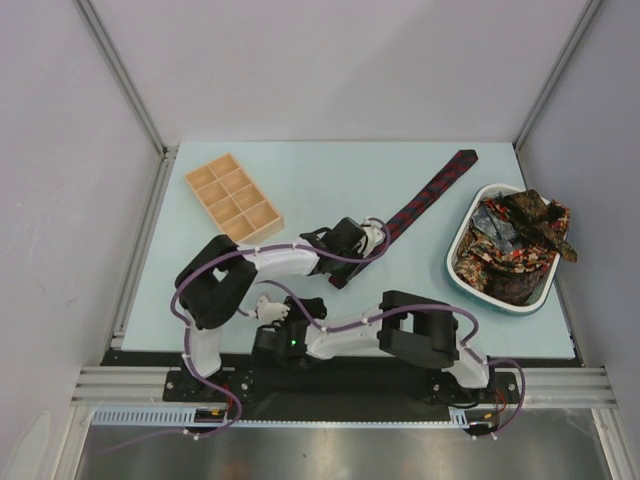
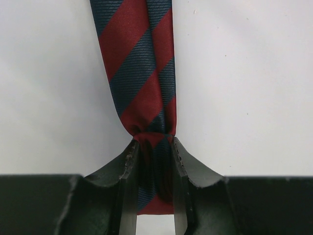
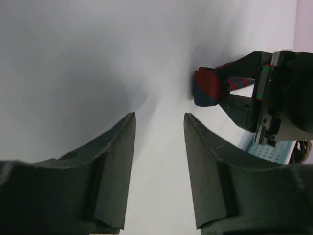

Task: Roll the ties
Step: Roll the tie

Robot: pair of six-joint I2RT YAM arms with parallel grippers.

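Two arms bend over a pale table (image 1: 330,180) in the overhead view. The left arm reaches forward and folds to the right, and its left gripper (image 1: 375,237) meets the near end of a striped tie (image 1: 430,195). The tie lies flat, running diagonally toward the far right. The right arm folds leftward, so the right gripper (image 1: 300,308) sits low near the left arm's base. Patterned cloth is heaped in a basket (image 1: 455,250) at the right, and a wooden tray (image 1: 233,197) lies far left.

From the left wrist, the fingers (image 2: 129,161) pinch the navy and red tie (image 2: 139,63), bunching it where they close.

From the right wrist, the fingers (image 3: 122,156) stand spread above bare table with nothing between them. Beyond them, the tie's folded end (image 3: 209,87) shows in the other gripper.
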